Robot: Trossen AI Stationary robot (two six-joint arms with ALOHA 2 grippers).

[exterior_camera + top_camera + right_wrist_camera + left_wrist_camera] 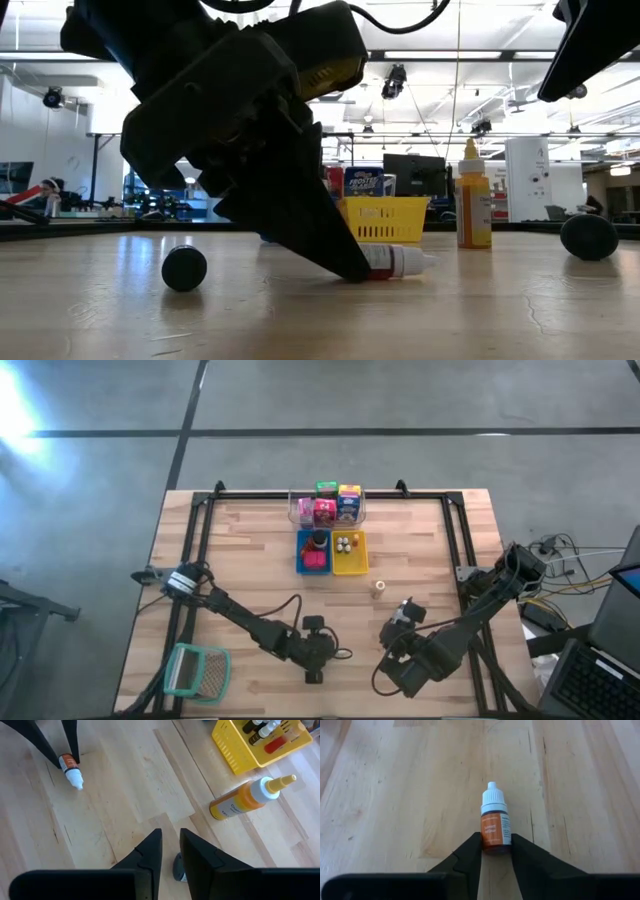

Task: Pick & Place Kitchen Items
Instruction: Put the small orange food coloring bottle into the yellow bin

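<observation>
The left gripper is down at the counter, its two fingers pinching the base of a small dropper bottle that lies on its side, white cap pointing away from the gripper; the low view shows the same bottle flat on the wood with a finger tip against it, so the pinch looks set but the lift has not begun. The right gripper hangs well above the counter beside it, fingers narrowly apart and holding nothing that shows; a small grey object sits under its tips, too hidden to name. Ahead of the right gripper stands an orange sauce bottle with a yellow nozzle, loose on the wood, and just beyond that the yellow tray already carries a few little bottles. From above, the blue tray beside it holds a pink packet and a dark jar, and the clear tub behind them is packed with coloured cartons. So most of the sorting seems done: judging by the loose pieces, the dropper bottle, the sauce bottle and perhaps the grey item remain.
</observation>
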